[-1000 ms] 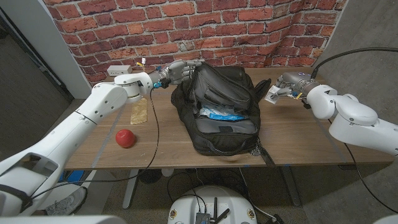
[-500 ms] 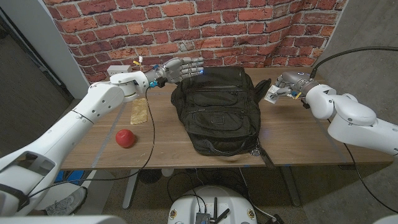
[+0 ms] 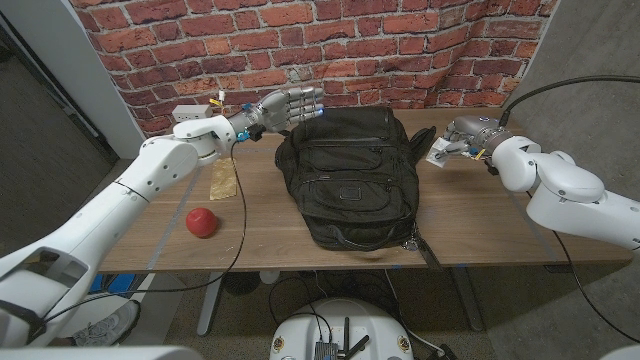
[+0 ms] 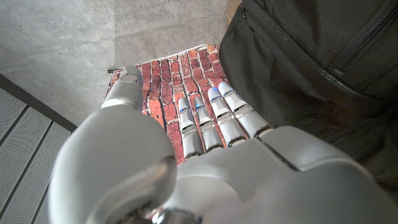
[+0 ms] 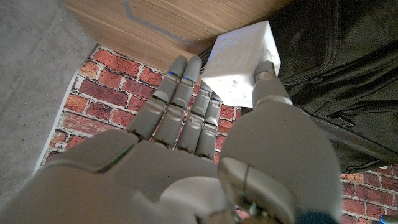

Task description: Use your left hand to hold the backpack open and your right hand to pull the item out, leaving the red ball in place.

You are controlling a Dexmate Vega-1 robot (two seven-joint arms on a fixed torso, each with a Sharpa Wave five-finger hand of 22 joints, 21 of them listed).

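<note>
White arms, grey-fingered robot hand

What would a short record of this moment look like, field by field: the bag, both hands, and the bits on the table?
backpack: black, on the wooden table, flap down
left hand: fingers apart beside the backpack's top, holding nothing
right hand: holds a white packet beside the backpack
red ball: on the table, apart from the backpack
tan packet: flat on the table beyond the ball
</note>
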